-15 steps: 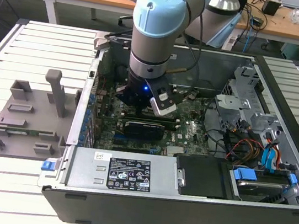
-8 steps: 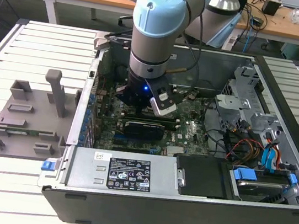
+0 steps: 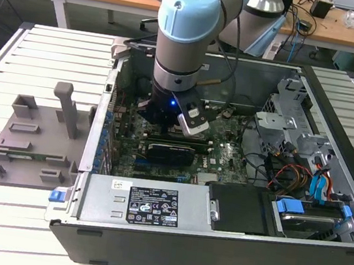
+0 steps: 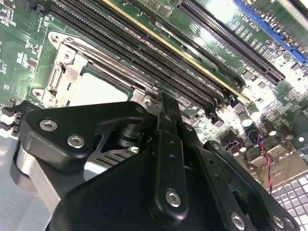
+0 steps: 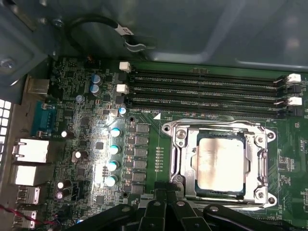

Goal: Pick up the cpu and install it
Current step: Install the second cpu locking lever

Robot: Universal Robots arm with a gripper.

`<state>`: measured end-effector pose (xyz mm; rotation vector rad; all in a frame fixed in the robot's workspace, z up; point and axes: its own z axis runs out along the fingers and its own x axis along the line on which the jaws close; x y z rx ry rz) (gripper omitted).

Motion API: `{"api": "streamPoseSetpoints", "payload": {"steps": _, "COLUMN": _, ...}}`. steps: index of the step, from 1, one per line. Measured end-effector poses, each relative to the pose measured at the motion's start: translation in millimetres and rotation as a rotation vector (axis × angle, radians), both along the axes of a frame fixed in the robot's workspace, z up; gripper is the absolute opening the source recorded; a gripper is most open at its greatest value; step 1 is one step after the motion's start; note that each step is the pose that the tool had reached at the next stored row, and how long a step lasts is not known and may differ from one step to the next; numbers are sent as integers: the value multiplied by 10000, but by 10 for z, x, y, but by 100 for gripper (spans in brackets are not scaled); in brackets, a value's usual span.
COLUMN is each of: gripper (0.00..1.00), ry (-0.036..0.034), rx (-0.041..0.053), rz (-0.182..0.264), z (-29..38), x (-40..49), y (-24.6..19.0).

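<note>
While the gripper [image 5: 166, 196] hung pinched together and empty just beside the socket frame [image 5: 263, 159], the cpu [image 5: 220, 163] already sat flat inside it, so I'd guess the seating step was basically done and any further move called for gentle clearance.

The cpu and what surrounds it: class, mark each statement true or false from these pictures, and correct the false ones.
1. The cpu lies inside the metal socket frame on the motherboard. True.
2. The gripper holds the cpu up above the case. False: the cpu sits in the socket.
3. The memory slots run beside the socket. True.
4. The computer case has its side panel on. False: it is open, with the arm reaching inside.
5. The grey fixture stands inside the case. False: it stands outside, at the exterior view's left.
</note>
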<state>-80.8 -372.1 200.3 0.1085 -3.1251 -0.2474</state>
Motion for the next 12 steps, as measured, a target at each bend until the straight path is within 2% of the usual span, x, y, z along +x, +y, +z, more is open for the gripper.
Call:
{"api": "streamPoseSetpoints", "payload": {"steps": 4, "gripper": 11, "ry": -6, "rx": 22, "rz": -2, "z": 20, "x": 2, "y": -3}}
{"api": "streamPoseSetpoints", "payload": {"steps": 7, "gripper": 11, "ry": -6, "rx": 1, "rz": 0, "z": 122, "x": 4, "y": 9}}
{"api": "streamPoseSetpoints", "payload": {"steps": 8, "gripper": 11, "ry": -6, "rx": -18, "rz": 0, "z": 134, "x": 8, "y": 26}}
{"api": "streamPoseSetpoints", "payload": {"steps": 10, "gripper": 11, "ry": -5, "rx": -118, "rz": -1, "z": 142, "x": 27, "y": 83}}
{"api": "streamPoseSetpoints", "payload": {"steps": 12, "gripper": 11, "ry": 10, "rx": -265, "rz": 1, "z": 142, "x": 90, "y": 174}}
